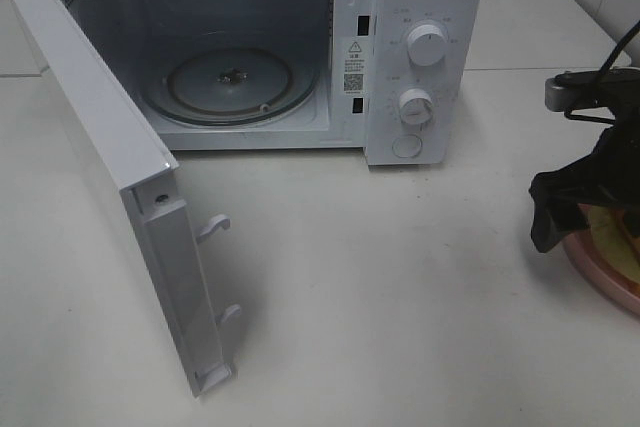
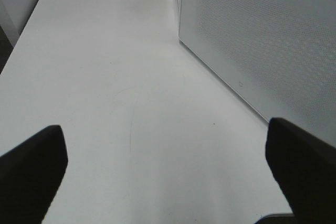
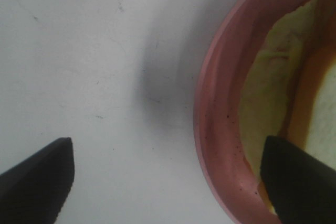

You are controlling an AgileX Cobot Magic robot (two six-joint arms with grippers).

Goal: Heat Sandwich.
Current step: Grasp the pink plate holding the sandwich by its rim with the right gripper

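Observation:
The sandwich [image 3: 268, 93], pale bread with a tan crust, lies on a pink round plate [image 3: 220, 103] at the table's right edge. In the high view only a sliver of the sandwich [image 1: 612, 229] and plate [image 1: 600, 272] shows beneath my right gripper [image 1: 585, 197]. The right gripper [image 3: 168, 182] is open and hangs low over the plate's rim. One of its fingers [image 3: 299, 177] is over the sandwich, the other over bare table. My left gripper [image 2: 168, 171] is open and empty above the table, beside the microwave door [image 2: 262, 40]. It is out of the high view.
The white microwave [image 1: 420, 47] stands at the back with its door [image 1: 100, 147] swung wide toward the front left. A glass turntable [image 1: 230, 82] sits inside with nothing on it. White table [image 1: 400, 297] lies between the microwave and the plate.

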